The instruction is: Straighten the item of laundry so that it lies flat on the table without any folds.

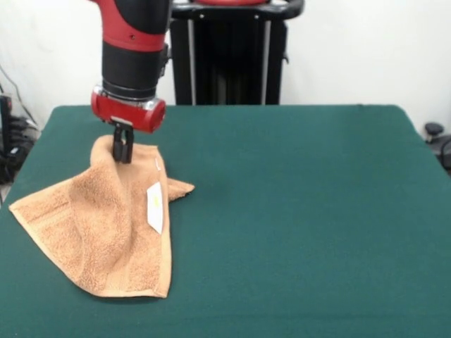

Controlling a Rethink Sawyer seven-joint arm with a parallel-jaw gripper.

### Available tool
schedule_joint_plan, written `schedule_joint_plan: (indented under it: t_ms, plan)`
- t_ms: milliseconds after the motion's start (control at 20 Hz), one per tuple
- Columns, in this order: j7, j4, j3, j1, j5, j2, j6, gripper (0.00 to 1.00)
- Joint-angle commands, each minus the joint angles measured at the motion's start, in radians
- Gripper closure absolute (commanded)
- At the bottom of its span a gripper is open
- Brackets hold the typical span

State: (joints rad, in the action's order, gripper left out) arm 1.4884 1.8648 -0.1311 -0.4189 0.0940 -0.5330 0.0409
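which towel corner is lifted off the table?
The far corner, pinched in the gripper. The towel's other visible corners rest on the table.

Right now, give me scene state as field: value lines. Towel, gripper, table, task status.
towel: orange-tan terry towel, near the table's left side in the front view, one part lifted into a peak, the rest draped down onto the surface
label: white label along the towel's right edge, facing the camera
gripper: gripper at the towel's raised peak, shut on the cloth
table: green table
task status: not flat; folds and a lifted part remain
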Motion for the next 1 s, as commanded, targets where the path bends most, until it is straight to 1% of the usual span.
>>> schedule_joint_plan:
  t_ms: [50,200,350,650,1000]
  plan:
    - [0.251,0.005,0.125,0.081,0.064,0.093,0.008,1.00]
    - [0.295,-0.007,0.128,0.115,0.114,0.113,-0.007,1.00]
    - [0.313,-0.025,0.132,0.137,0.156,0.135,-0.024,1.00]
    - [0.305,-0.037,0.134,0.158,0.204,0.159,-0.046,1.00]
    - [0.282,-0.052,0.136,0.166,0.234,0.174,-0.047,1.00]
